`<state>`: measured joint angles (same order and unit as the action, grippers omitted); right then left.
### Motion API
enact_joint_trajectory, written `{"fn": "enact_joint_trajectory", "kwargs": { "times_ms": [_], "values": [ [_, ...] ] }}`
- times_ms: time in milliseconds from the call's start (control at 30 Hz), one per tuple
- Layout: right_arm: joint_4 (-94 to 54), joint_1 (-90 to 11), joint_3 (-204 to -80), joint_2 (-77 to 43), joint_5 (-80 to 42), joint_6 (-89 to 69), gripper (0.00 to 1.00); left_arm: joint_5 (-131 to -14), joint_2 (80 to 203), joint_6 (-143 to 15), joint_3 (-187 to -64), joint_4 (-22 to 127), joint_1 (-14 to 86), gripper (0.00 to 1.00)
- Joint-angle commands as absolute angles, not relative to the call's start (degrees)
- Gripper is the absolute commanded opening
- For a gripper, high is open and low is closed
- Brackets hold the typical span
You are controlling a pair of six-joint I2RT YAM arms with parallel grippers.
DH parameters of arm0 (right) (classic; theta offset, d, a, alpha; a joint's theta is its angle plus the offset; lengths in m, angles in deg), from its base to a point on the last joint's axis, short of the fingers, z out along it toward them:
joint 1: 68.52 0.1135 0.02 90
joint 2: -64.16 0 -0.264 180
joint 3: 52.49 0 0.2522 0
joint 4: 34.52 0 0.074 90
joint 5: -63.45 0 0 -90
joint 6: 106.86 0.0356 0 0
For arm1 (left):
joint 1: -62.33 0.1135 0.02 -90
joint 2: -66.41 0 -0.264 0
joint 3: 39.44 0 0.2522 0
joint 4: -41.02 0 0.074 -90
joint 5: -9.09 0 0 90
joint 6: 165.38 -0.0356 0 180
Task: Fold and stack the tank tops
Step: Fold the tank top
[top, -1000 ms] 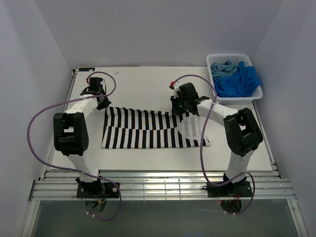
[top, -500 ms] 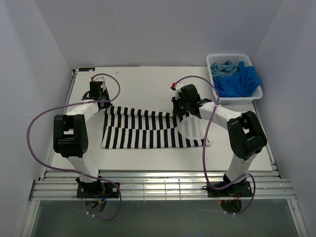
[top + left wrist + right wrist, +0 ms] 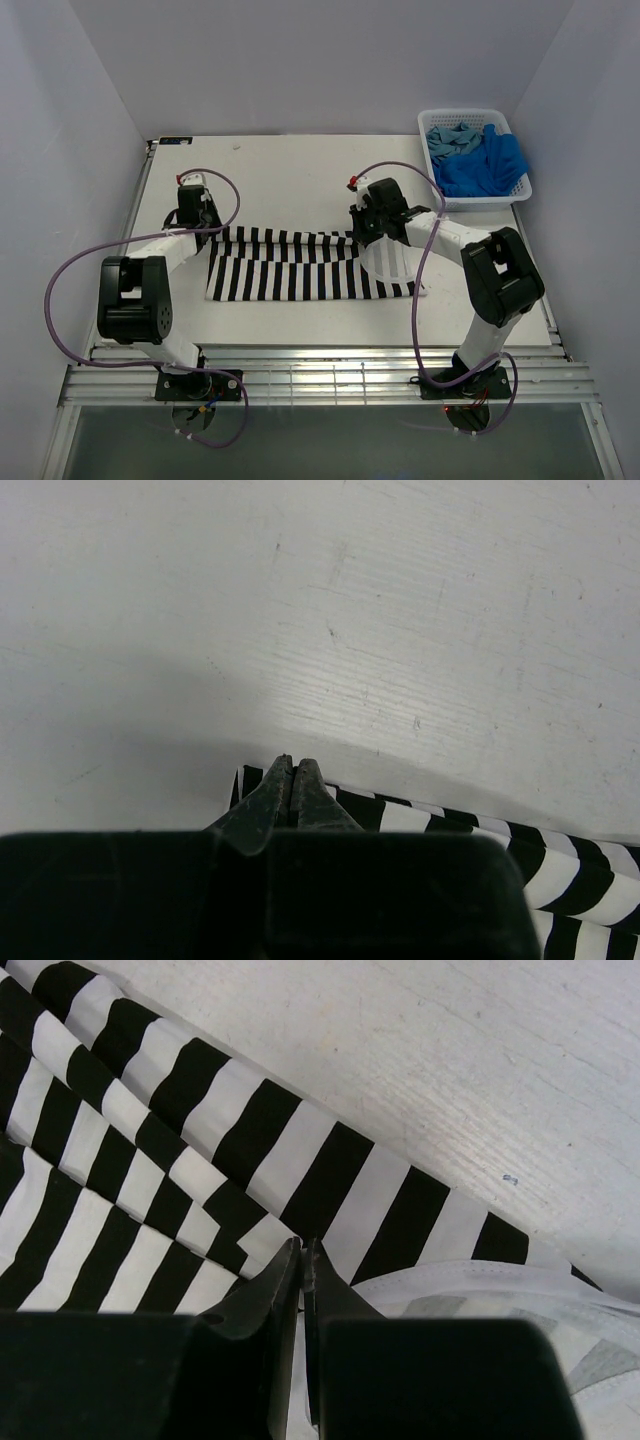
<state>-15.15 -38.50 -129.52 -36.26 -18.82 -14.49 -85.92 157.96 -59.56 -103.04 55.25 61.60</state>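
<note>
A scuffed white tabletop (image 3: 290,165) sits boxed in by plain pale walls (image 3: 300,60) on three sides under soft, even light. A ribbed metal rail (image 3: 330,380) runs along its near edge.

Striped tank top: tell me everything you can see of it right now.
The striped tank top is soft cloth with black and white bands, spread crosswise on the white table. Its far edge is doubled over toward the near side, in layered folds. A white-trimmed opening lies at its right end. The left pincer is shut on its far left corner, the right pincer on the far edge near the right end.
</note>
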Motion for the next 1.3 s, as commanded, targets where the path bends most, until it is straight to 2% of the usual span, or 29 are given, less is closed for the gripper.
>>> {"fn": "enact_joint_trajectory", "kwargs": {
  "times_ms": [0,400,567,667,733,767,833,867,900,967,1000,1033,1067,1100,1200,1267],
  "values": [
    [-16.89,-38.55,-128.39,-33.4,-17.32,-15.19,0.08,-87.94,153.86,-58.33,-101.37,52.5,61.62,0.0],
    [-18.74,-38.47,-125.4,-34.63,-14.86,-14.23,0.1,-86.62,154.82,-54.11,-99.08,54.51,61.62,0.0],
    [-18.91,-38.38,-124.53,-34.72,-15.21,-13.88,0.17,-86.36,155.62,-51.74,-99.17,57.5,61.62,0.1],
    [-19.0,-38.2,-123.47,-34.36,-14.86,-13.7,0.22,-86.53,153.78,-50.68,-97.85,57.68,61.62,0.21],
    [-19.53,-37.94,-122.16,-33.75,-13.98,-13.44,0.31,-86.1,151.85,-50.24,-96.62,57.5,61.62,0.28],
    [-19.88,-37.85,-121.54,-33.4,-13.72,-13.09,0.32,-85.92,151.4,-50.07,-96.27,57.33,61.62,0.33],
    [-20.06,-37.59,-119.88,-31.91,-13.01,-12.73,0.33,-85.92,150.44,-49.36,-95.48,57.5,61.62,0.35],
    [-20.06,-37.41,-119.43,-31.29,-12.84,-12.65,0.33,-86.44,149.65,-49.1,-95.21,57.5,61.62,0.41],
    [-20.06,-37.32,-118.9,-29.98,-12.83,-12.38,0.35,-87.14,149.29,-48.66,-95.03,58.55,61.62,0.52],
    [-20.06,-36.97,-117.33,-28.22,-12.83,-12.12,0.38,-89.07,147.72,-47.26,-94.86,59.78,61.62,0.68],
    [-20.06,-36.88,-116.79,-26.47,-12.83,-11.77,0.4,-89.52,147.01,-46.82,-94.77,60.48,61.62,0.87],
    [-19.88,-36.8,-116.35,-25.41,-13.01,-11.59,0.42,-90.04,146.05,-46.29,-94.68,60.93,61.62,0.96],
    [-19.36,-36.71,-115.57,-24.35,-13.1,-11.42,0.44,-92.05,144.99,-44.46,-94.94,61.71,61.62,0.98],
    [-19.35,-36.71,-115.12,-22.26,-13.53,-11.24,0.5,-93.11,142.63,-43.66,-95.21,62.94,61.62,0.98],
    [-19.09,-36.71,-114.59,-19.17,-13.72,-10.62,0.56,-95.15,138.32,-40.67,-98.28,65.84,61.62,0.98],
    [-18.74,-36.71,-115.12,-18.55,-13.19,-10.1,0.71,-91.92,137.25,-39.43,-100.9,66.21,61.62,0.98]
  ]
}}
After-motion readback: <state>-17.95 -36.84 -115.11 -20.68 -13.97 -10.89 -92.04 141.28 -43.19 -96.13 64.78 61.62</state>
